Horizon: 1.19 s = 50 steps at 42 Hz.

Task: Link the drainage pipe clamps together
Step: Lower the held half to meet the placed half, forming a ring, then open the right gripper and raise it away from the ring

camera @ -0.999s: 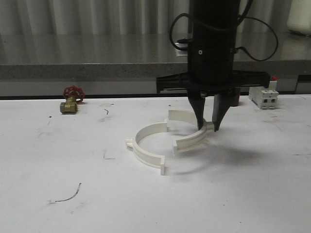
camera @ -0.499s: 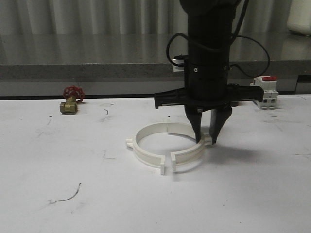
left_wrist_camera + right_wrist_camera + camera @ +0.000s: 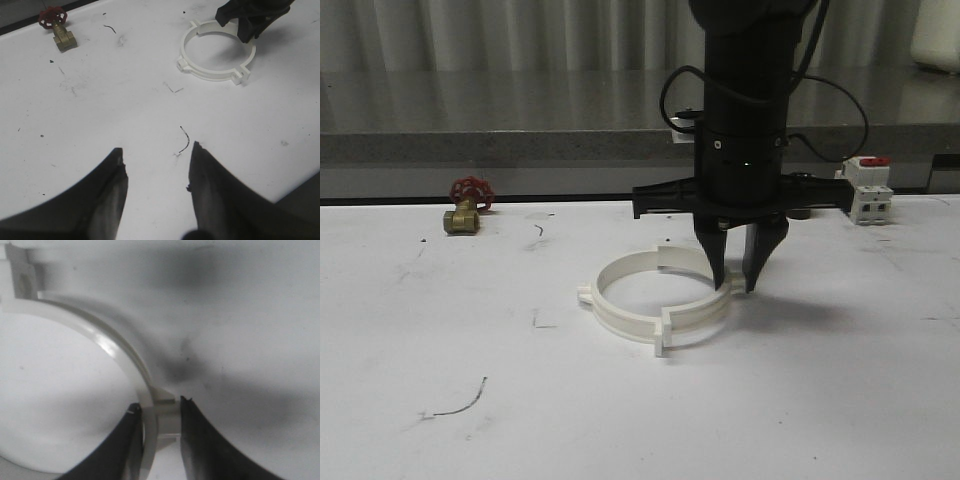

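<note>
White table (scuffed) before a grey ledge.

Drainage pipe clamps: white plastic, smooth, with a slight sheen along the curved band in the right wrist view. Right gripper: black, matt fingers. Left gripper: dark fingers, dull and scuffed grey at the inner edges. Table: white, matt, marked with dark scratches. Valve: brass-coloured metal body, red handwheel. Breaker: white plastic, red switch.
</note>
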Each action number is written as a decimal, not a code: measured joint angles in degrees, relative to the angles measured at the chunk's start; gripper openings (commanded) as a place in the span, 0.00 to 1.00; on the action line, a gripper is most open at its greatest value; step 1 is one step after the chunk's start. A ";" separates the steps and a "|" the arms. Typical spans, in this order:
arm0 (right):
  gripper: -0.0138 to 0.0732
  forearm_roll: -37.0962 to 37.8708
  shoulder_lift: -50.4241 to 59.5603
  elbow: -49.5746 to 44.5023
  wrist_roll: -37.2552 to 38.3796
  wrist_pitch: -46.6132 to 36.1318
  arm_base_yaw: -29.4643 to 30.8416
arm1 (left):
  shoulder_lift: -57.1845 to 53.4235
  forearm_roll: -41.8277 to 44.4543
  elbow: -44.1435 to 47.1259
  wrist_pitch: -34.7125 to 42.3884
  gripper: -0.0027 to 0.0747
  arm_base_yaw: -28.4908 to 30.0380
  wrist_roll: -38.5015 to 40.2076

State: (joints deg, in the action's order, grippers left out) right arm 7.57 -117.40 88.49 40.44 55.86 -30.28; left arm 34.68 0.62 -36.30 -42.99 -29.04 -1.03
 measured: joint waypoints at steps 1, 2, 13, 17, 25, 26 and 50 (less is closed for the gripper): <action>0.35 0.00 0.00 0.00 0.00 -0.11 0.00 | 0.00 0.00 0.00 0.00 0.41 0.00 0.00; 0.35 0.00 0.00 0.00 0.09 -0.25 0.00 | 0.00 0.00 0.00 0.00 0.41 0.00 0.00; 0.39 0.12 0.00 0.00 0.46 -0.73 0.00 | 0.00 0.00 0.00 0.00 0.41 0.00 0.00; 0.49 0.12 0.00 0.00 0.56 -0.77 0.00 | 0.00 0.00 0.00 0.00 0.41 0.00 0.00; 0.54 0.12 0.00 0.00 0.93 -1.35 0.00 | 0.00 0.00 0.00 0.00 0.41 0.00 0.00; 0.54 0.12 0.00 0.00 0.93 -1.35 0.00 | 0.00 0.00 0.00 0.00 0.41 0.00 0.00; 0.54 1.94 13.47 -0.63 -2.49 2.13 0.00 | 0.00 0.00 0.00 0.00 0.41 0.00 0.00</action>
State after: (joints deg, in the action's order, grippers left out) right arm 9.51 -103.93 87.86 37.94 58.00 -30.28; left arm 34.68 0.62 -36.30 -42.99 -29.04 -1.03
